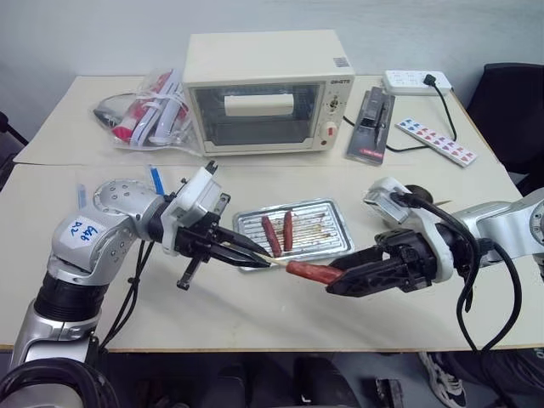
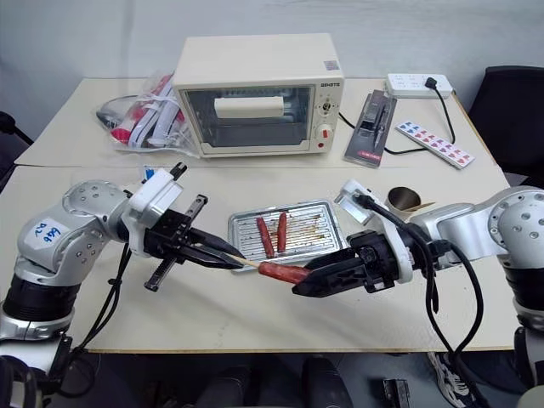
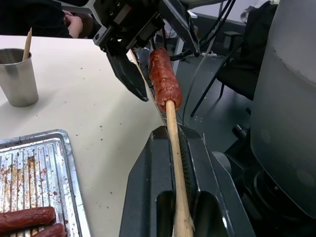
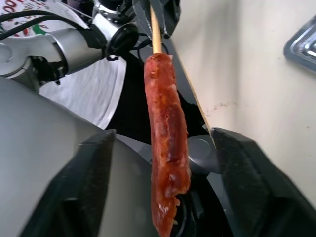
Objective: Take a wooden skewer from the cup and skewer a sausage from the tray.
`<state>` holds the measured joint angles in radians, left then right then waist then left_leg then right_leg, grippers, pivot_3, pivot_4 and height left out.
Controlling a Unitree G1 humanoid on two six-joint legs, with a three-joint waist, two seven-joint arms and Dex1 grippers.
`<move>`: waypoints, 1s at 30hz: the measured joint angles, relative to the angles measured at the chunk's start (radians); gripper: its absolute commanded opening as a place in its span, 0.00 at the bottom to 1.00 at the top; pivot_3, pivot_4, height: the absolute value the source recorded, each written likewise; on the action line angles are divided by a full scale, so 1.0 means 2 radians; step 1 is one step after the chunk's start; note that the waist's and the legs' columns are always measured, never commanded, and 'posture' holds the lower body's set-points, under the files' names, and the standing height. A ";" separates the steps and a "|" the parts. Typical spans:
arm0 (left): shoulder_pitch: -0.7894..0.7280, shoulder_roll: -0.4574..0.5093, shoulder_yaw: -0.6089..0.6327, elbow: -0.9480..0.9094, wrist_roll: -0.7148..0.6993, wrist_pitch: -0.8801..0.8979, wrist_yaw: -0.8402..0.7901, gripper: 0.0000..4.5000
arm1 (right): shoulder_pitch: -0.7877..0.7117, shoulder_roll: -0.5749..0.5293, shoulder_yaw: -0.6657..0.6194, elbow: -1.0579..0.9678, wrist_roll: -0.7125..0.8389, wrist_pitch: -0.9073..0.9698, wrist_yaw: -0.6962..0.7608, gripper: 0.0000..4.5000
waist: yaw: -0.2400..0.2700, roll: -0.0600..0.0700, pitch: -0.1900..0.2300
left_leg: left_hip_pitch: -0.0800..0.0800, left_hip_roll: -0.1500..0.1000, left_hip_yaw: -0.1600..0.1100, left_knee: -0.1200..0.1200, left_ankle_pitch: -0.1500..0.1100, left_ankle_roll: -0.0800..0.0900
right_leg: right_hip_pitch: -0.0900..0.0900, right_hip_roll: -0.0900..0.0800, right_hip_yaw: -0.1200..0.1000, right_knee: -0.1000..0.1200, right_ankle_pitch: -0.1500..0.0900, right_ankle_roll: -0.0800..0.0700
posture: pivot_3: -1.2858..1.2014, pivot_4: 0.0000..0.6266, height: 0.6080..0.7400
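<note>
Wooden skewer (image 3: 174, 148), thin, pale: clamped in left gripper (image 1: 255, 249), tip buried in wrinkled reddish sausage (image 4: 167, 148). Right gripper (image 2: 310, 280) fingers apart around sausage, beside ribbed metal tray (image 1: 333, 231).

Left pincer (image 1: 255, 252) clamped tight, pointing right, right pincer (image 1: 340, 280) jaws spread apart, pointing left, tips nearly meeting

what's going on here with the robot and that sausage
The left gripper is shut on a thin pale wooden skewer pushed into one end of a slim reddish-brown sausage. The right gripper has its black fingers open around the sausage's other end. Two more sausages lie in the shallow silver metal tray behind.
</note>
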<state>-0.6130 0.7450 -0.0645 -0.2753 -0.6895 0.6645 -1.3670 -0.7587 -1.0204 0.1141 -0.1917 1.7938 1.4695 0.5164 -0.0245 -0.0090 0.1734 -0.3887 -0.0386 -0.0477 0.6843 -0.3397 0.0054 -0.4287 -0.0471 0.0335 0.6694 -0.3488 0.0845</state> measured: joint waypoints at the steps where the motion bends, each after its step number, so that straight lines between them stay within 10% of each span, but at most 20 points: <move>1: 0.005 0.000 0.004 0.000 -0.002 0.002 0.004 0.00 | -0.003 0.000 -0.001 0.002 -0.006 0.000 0.000 0.75 | 0.000 0.000 0.000 | 0.000 0.000 0.000 0.000 0.000 0.000 | 0.000 0.000 0.000 0.000 0.000 0.000 | 0.52 0.24 1.00; 11: 0.158 -0.021 0.131 -0.065 -0.025 0.028 0.158 0.00 | -0.036 0.004 -0.066 -0.007 -0.116 -0.069 -0.002 0.75 | 0.001 0.000 0.000 | 0.000 0.000 0.000 0.000 0.000 0.001 | 0.000 0.000 0.000 -0.001 0.000 0.000 | 0.52 0.24 1.00; 21: 0.326 -0.140 0.282 -0.201 -0.047 0.042 0.392 0.00 | 0.023 0.050 -0.100 -0.116 -0.235 -0.179 -0.021 0.75 | 0.011 0.000 0.000 | 0.000 0.000 0.000 0.000 -0.001 0.001 | 0.001 0.000 0.001 -0.001 0.000 0.001 | 0.52 0.24 1.00; 30: 0.307 -0.193 0.358 -0.125 -0.003 0.003 0.572 0.00 | 0.036 0.094 -0.075 -0.159 -0.347 -0.246 0.003 0.99 | 0.016 -0.001 0.000 | 0.000 0.000 0.000 0.001 -0.001 0.001 | 0.001 0.000 0.000 -0.001 0.000 0.001 | 0.52 0.24 1.00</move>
<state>0.0011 0.3581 0.6513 -0.5246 -0.6965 0.6712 -0.2237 -0.6859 -0.8325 -0.0360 -0.5097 1.1000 0.9768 0.5218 0.0068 -0.0107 0.1726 -0.3879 -0.0389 -0.0474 0.6856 -0.3408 0.0065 -0.4271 -0.0466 0.0335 0.6681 -0.3479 0.0860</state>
